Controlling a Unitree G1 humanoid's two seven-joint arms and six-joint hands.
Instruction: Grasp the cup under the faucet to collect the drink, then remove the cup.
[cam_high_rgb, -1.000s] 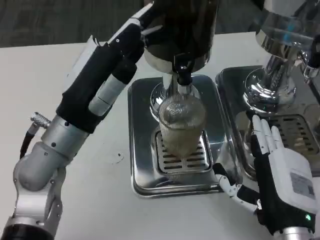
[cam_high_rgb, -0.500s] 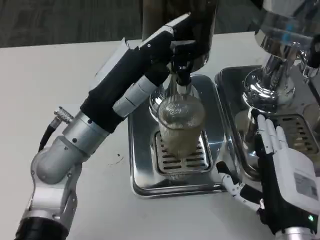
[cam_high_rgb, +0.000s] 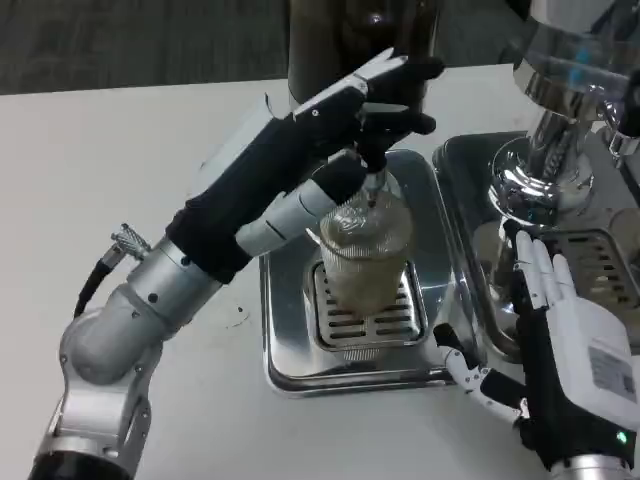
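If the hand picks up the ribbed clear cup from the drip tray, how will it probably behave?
The cup looks like rigid ribbed plastic or glass, so it probably keeps its shape and the ribs aid grip. It seems to hold liquid, so tilting may spill. It is tall on the slotted grate, so a side push could tip it.

A drinks counter: dispensers (cam_high_rgb: 365, 40) on steel drip trays (cam_high_rgb: 285, 350), white table (cam_high_rgb: 120, 170).

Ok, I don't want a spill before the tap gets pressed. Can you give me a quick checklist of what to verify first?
1. Cup upright on the tray's grate: ok.
2. Cup under the faucet: ok.
3. Left hand at the faucet lever: ok; whether it grips it, cannot tell.
4. Right hand holding the cup: not ok, it is open beside the tray.
5. Drink level in the cup: cannot tell.
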